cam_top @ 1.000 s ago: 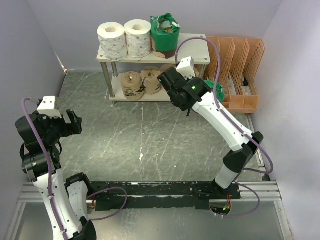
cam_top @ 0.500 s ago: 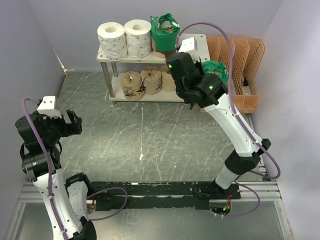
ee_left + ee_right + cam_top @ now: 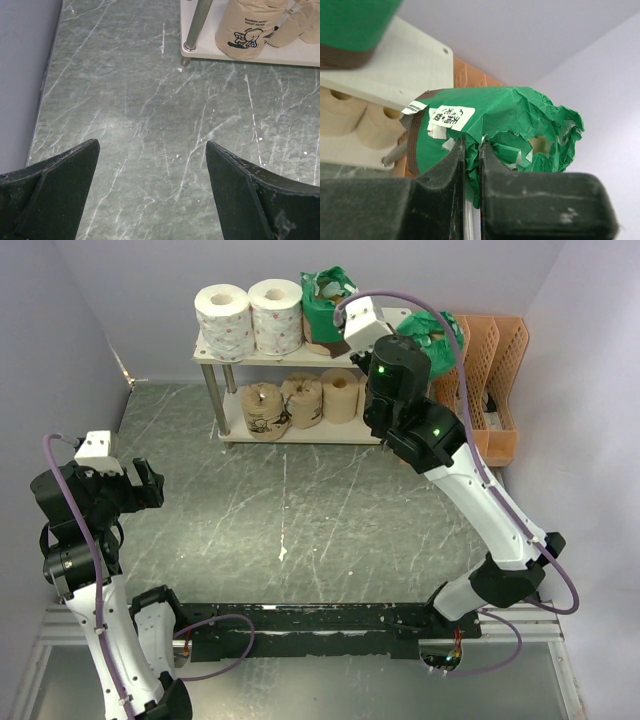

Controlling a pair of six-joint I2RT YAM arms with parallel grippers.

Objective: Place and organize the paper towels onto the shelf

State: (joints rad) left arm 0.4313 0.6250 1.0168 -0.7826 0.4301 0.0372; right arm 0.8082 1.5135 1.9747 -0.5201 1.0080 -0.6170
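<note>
The shelf [image 3: 385, 320] stands at the back. Its top board holds two white rolls [image 3: 222, 317] [image 3: 275, 314] and a green-wrapped roll [image 3: 327, 308]. The lower board holds four tan rolls; the left one [image 3: 262, 410] has a printed label and also shows in the left wrist view [image 3: 247, 27]. My right gripper [image 3: 472, 150] is shut on the torn wrapper of a second green roll [image 3: 495, 125] and holds it in the air beside the top board's right end [image 3: 432, 332]. My left gripper [image 3: 152, 170] is open and empty above the floor at the left.
An orange perforated file rack [image 3: 490, 390] stands just right of the shelf, close behind the held roll. Grey walls close in the left, back and right. The black arm rail [image 3: 330, 620] runs along the near edge.
My right arm has lifted the green roll from beside the lower shelf up and back to the level of the top board. The left arm has not moved.
</note>
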